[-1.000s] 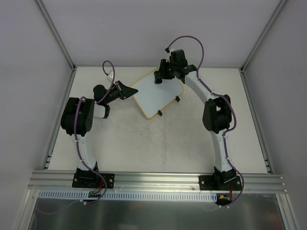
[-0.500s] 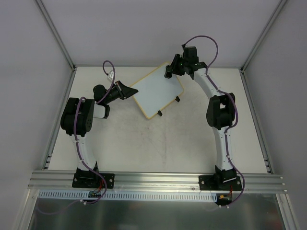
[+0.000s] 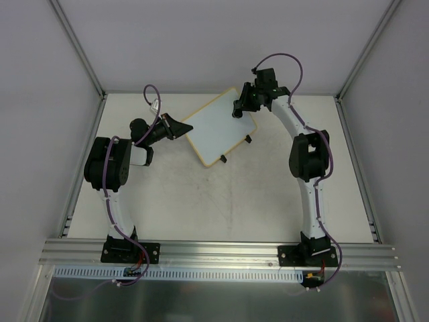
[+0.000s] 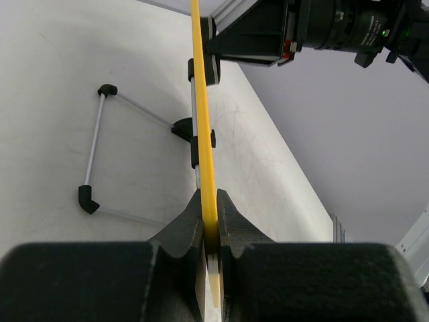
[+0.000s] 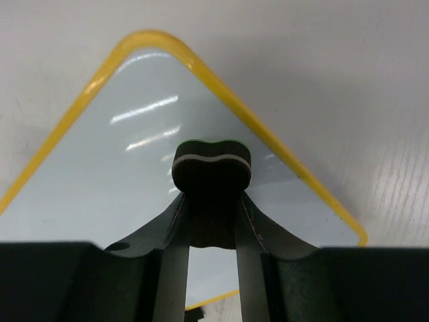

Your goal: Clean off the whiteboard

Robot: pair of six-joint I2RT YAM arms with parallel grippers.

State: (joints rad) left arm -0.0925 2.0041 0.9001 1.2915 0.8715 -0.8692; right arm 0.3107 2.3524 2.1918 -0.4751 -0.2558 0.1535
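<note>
The whiteboard (image 3: pixel 218 131) is on the bench (image 3: pixel 221 208) between the arms, with its long axis running from near left to far right. Its left corner is clamped by the left tool (image 3: pixel 178 127), which is closed narrow on the yellow frame. A dark eraser (image 5: pixel 212 168) is gripped in the right tool (image 3: pixel 238 109) at the far corner, so the rest of the surface lies to the near left of it.

Whiteboard (image 5: pixel 134 134) lower part hidden behind right fingers (image 5: pixel 173 268); eraser (image 5: pixel 212 171) contact unclear.
</note>
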